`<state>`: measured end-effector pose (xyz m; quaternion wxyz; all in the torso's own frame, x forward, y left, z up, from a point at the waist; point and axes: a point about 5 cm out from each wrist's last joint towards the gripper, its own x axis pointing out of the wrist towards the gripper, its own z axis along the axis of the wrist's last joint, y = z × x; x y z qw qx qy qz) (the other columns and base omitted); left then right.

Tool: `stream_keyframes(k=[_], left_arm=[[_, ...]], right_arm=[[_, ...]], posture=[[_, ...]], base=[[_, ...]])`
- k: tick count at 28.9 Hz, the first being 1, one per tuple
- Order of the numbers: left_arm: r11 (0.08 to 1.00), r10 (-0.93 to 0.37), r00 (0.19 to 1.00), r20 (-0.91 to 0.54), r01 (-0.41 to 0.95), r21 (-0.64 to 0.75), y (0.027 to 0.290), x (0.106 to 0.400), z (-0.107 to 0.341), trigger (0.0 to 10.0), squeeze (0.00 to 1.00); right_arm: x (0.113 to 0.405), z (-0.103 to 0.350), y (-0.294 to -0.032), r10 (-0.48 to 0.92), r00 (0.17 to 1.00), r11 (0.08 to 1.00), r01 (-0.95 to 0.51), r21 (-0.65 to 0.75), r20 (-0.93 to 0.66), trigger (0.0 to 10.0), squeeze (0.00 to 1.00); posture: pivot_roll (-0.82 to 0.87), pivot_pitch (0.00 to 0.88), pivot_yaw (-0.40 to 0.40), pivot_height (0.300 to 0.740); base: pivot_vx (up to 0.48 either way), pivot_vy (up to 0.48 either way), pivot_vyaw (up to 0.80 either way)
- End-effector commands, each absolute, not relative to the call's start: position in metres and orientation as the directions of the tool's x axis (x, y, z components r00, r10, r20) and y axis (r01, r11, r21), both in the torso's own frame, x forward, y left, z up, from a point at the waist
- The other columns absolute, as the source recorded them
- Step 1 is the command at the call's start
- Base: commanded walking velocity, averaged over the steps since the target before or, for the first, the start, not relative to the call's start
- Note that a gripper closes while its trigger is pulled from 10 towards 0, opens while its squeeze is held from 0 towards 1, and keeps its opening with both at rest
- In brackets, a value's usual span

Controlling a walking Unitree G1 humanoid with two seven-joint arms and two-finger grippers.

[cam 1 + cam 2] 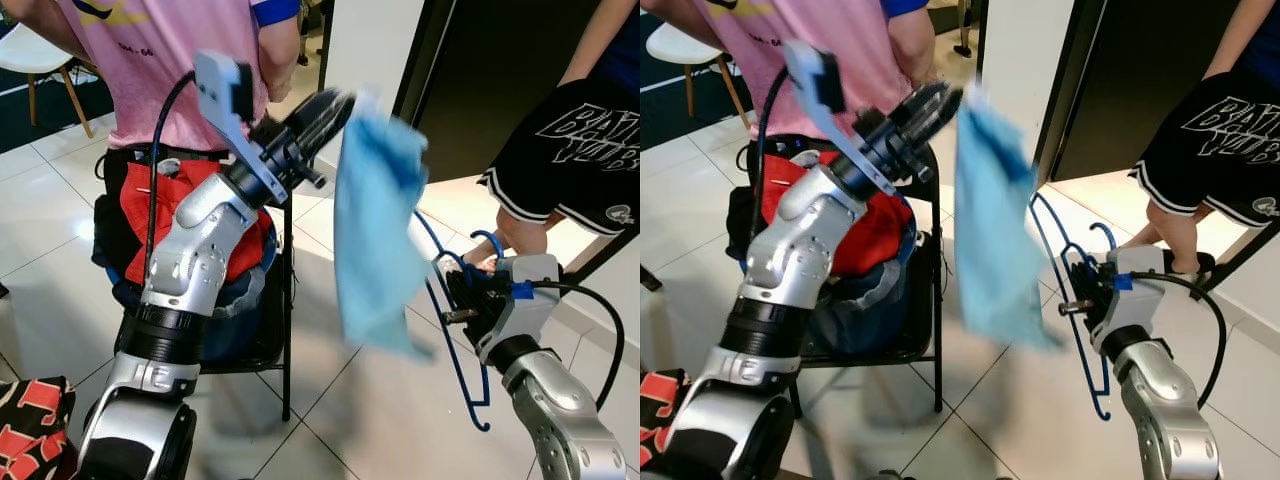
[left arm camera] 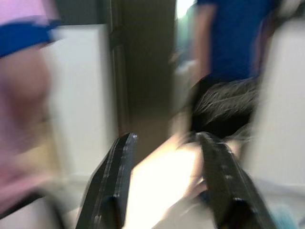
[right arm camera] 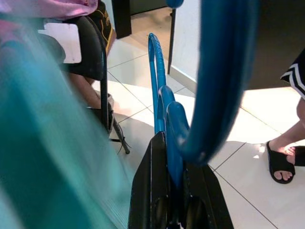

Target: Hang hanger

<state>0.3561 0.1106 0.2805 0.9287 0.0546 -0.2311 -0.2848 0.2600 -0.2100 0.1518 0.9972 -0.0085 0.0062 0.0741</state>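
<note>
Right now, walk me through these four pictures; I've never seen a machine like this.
A humanoid robot with two silver arms. The two wide pictures come from its head camera; the other two from cameras on its wrists. The right pincer is shut on a blue hanger. A light blue cloth hangs, blurred, between the arms, with the open left pincer raised beside its top. Behind stands a black chair piled with clothes. Two people stand nearby on the tiled floor.

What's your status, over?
Right end effector shut on blue hanger, light blue cloth beside it. Left end effector open, raised by cloth's top. Two people close ahead; chair with clothes nearby.
</note>
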Motion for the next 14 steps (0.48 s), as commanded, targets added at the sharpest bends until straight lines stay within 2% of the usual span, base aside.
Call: stream_keyframes(k=[1,2,3,5,6,8,9,10,11,12,13,14], left_arm=[[0.848,-0.512,0.775,0.369,0.389,0.360,0.118,0.359,0.279,10.0,1.00],[0.848,-0.512,0.775,0.369,0.389,0.360,0.118,0.359,0.279,10.0,1.00],[0.835,-0.483,0.811,0.330,0.312,0.454,0.127,0.361,0.278,10.0,0.00],[0.835,-0.483,0.811,0.330,0.312,0.454,0.127,0.361,0.278,10.0,0.00],[0.807,-0.435,0.851,0.295,0.223,0.547,0.138,0.362,0.277,10.0,0.00],[0.807,-0.435,0.851,0.295,0.223,0.547,0.138,0.362,0.277,10.0,0.00],[0.781,-0.333,0.905,0.264,0.108,0.615,0.159,0.362,0.275,10.0,0.00],[0.781,-0.333,0.905,0.264,0.108,0.615,0.159,0.362,0.275,10.0,0.00],[0.814,-0.175,0.957,0.231,0.009,0.581,0.185,0.359,0.267,10.0,0.00],[0.814,-0.175,0.957,0.231,0.009,0.581,0.185,0.359,0.267,10.0,0.00],[0.891,-0.024,0.989,0.148,-0.046,0.453,0.208,0.353,0.247,10.0,0.00],[0.891,-0.024,0.989,0.148,-0.046,0.453,0.208,0.353,0.247,10.0,0.00]], right_arm=[[0.259,0.150,-0.215,0.125,0.992,0.992,-0.126,-0.017,-0.017,10.0,0.00],[0.259,0.150,-0.215,0.125,0.992,0.992,-0.126,-0.017,-0.017,10.0,0.00],[0.259,0.150,-0.215,0.126,0.992,0.992,-0.126,-0.015,-0.017,10.0,0.00],[0.259,0.150,-0.215,0.126,0.992,0.992,-0.126,-0.015,-0.017,10.0,0.00],[0.259,0.150,-0.214,0.127,0.992,0.992,-0.127,-0.013,-0.017,10.0,0.00],[0.259,0.150,-0.214,0.127,0.992,0.992,-0.127,-0.013,-0.017,10.0,0.00],[0.259,0.150,-0.214,0.128,0.992,0.992,-0.128,-0.011,-0.018,10.0,0.00],[0.259,0.150,-0.214,0.128,0.992,0.992,-0.128,-0.011,-0.018,10.0,0.00],[0.258,0.150,-0.214,0.129,0.991,0.992,-0.130,-0.009,-0.019,10.0,0.00],[0.258,0.150,-0.214,0.129,0.991,0.992,-0.130,-0.009,-0.019,10.0,0.00],[0.258,0.150,-0.213,0.131,0.991,0.991,-0.131,-0.007,-0.021,10.0,0.00],[0.258,0.150,-0.213,0.131,0.991,0.991,-0.131,-0.007,-0.021,10.0,0.00]], posture=[[-0.02,0.128,-0.063,0.740],[-0.02,0.128,-0.063,0.740],[-0.01,0.130,-0.065,0.740],[-0.01,0.130,-0.065,0.740],[-0.01,0.132,-0.066,0.740],[-0.01,0.132,-0.066,0.740],[-0.01,0.136,-0.067,0.740],[-0.01,0.136,-0.067,0.740],[-0.01,0.138,-0.064,0.740],[-0.01,0.138,-0.064,0.740],[-0.01,0.138,-0.064,0.740],[-0.01,0.138,-0.064,0.740]], base=[[0.000,0.000,0.00],[0.000,0.000,0.00],[0.000,0.000,0.00],[0.000,0.000,0.00],[0.000,0.000,0.00],[0.000,0.000,0.00],[0.000,0.000,0.00],[0.000,0.000,0.00],[0.000,0.000,0.00],[0.000,0.000,0.00],[0.000,0.000,0.00],[0.000,0.000,0.00]])
